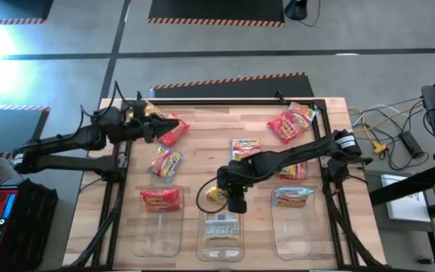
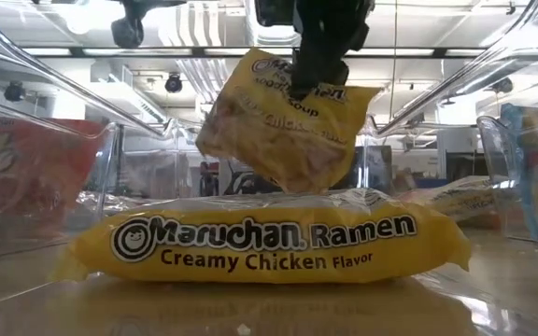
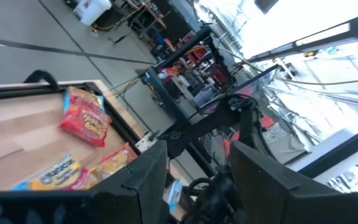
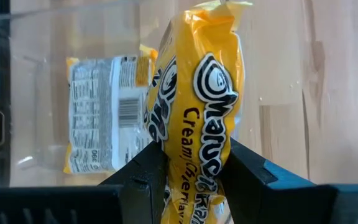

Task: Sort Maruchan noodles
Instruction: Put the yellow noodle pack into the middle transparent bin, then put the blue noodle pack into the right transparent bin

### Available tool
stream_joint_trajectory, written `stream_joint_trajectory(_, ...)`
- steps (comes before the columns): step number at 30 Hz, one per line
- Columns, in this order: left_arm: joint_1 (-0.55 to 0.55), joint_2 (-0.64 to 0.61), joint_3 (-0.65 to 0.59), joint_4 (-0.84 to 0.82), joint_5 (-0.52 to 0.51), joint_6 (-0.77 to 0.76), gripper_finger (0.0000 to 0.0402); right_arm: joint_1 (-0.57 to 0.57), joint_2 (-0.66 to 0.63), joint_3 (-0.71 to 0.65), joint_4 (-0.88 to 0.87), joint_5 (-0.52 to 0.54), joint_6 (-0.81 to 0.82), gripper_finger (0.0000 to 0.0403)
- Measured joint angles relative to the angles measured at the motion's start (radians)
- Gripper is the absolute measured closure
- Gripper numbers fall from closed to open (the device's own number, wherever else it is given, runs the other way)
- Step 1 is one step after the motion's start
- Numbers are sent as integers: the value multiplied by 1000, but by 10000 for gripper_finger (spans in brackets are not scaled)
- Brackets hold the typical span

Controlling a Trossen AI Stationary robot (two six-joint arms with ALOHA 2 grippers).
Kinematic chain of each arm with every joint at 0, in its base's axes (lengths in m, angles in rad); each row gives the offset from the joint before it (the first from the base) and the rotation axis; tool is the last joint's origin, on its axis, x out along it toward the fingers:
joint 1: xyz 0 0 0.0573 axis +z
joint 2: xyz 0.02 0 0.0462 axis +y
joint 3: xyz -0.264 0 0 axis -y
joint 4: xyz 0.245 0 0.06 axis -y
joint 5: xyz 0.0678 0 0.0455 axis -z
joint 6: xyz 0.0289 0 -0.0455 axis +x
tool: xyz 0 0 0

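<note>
Right gripper (image 4: 191,165) clamps a yellow packet (image 4: 197,112), hanging above the middle bin (image 1: 221,238), where another yellow packet (image 2: 269,245) lies flat. Judgement: centre over that bin, lower, then release. Left gripper (image 1: 148,130), far-left of the bin, holds nothing.

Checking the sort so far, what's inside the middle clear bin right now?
One yellow Creamy Chicken packet lies flat in the middle bin. The right gripper holds a second yellow packet above it. Anything beneath the lying packet is hidden.
</note>
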Motion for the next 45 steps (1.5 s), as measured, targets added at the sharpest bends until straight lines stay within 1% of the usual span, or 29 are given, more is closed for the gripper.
stream_joint_trajectory(4,0,-23,0,-49,-30,1,243,2,46,51,-58,-3,-26,289)
stream_joint_trajectory(13,0,-53,-1,-93,-32,4,243,15,161,182,-153,-6,-86,289)
stream_joint_trajectory(19,0,-73,-2,-99,-32,15,243,25,201,215,-176,-11,-117,275)
stream_joint_trajectory(23,0,-82,-2,-128,-35,18,243,32,201,217,-179,-14,-117,261)
stream_joint_trajectory(28,0,-84,-2,-200,-65,18,243,32,168,216,-177,-14,-109,240)
stream_joint_trajectory(33,0,-78,-2,-232,-84,18,243,32,149,216,-183,1,-95,225)
stream_joint_trajectory(38,0,-79,-2,-248,-84,18,243,32,142,256,-228,68,-89,225)
stream_joint_trajectory(45,0,-81,-2,-307,-86,16,243,29,141,374,-320,157,-131,234)
